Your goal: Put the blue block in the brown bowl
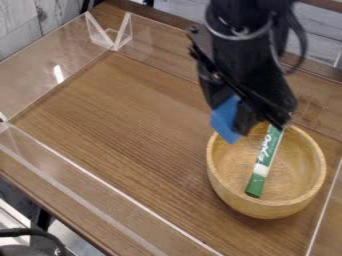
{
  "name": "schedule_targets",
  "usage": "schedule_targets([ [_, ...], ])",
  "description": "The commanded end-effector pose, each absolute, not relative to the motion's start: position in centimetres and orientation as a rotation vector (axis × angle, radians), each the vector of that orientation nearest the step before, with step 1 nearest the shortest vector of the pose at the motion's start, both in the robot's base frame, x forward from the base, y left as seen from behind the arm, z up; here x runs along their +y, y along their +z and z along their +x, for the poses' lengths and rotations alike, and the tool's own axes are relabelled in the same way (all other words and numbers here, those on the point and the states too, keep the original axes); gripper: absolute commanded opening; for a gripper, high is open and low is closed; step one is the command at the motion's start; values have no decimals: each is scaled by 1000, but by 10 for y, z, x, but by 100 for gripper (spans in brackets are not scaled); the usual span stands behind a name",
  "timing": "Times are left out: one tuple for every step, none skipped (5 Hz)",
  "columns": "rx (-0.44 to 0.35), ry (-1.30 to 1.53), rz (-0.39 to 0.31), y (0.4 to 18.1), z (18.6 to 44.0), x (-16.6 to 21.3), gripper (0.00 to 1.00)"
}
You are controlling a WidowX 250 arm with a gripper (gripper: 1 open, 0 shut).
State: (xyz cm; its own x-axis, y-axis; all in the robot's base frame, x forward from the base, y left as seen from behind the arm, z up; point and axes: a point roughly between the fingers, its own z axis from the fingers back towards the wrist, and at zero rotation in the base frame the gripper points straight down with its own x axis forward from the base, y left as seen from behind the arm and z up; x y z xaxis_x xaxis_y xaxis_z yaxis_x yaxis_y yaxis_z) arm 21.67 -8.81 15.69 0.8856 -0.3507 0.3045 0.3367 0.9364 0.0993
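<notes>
Reaching in from the top of the view, the dark pincer (pixel 230 100) hangs over the upper left part of the brown bowl (pixel 277 194), clamped on the blue block (pixel 227 114). The block sits between the fingertips, tilted, one corner pointing down toward the bowl's far left rim; whether it clears that rim or overlaps it only from this angle, I can't quite tell. The arm's bulky black and grey body hides much of the block's upper part and the strip of desk behind it.

The bowl, round and light brown with its grain showing, rests on the right side of the wooden desk (pixel 107 125). A green-and-white marker (pixel 266 161) lies slantwise inside it, its green end near the front wall and its other end running up toward the far right, where the arm covers the tip.

At the far left corner of the desk stands a clear plastic piece (pixel 110 31), well apart from the bowl. A transparent strip (pixel 80 178) runs along the left front edge, and a black cable (pixel 30 233) curls at the lower left, beside that edge.
</notes>
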Motion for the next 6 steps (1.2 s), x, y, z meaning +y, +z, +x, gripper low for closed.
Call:
schedule_targets([
  [-378, -344, 45, 161, 219, -101, 0],
  [-393, -344, 49, 153, 217, -108, 0],
  [-402, -344, 57, 145, 216, -113, 0],
  [-407, -337, 60, 139, 217, -114, 0],
  [-408, -329, 59, 136, 218, -115, 0],
  [-406, -319, 55, 134, 219, -114, 0],
])
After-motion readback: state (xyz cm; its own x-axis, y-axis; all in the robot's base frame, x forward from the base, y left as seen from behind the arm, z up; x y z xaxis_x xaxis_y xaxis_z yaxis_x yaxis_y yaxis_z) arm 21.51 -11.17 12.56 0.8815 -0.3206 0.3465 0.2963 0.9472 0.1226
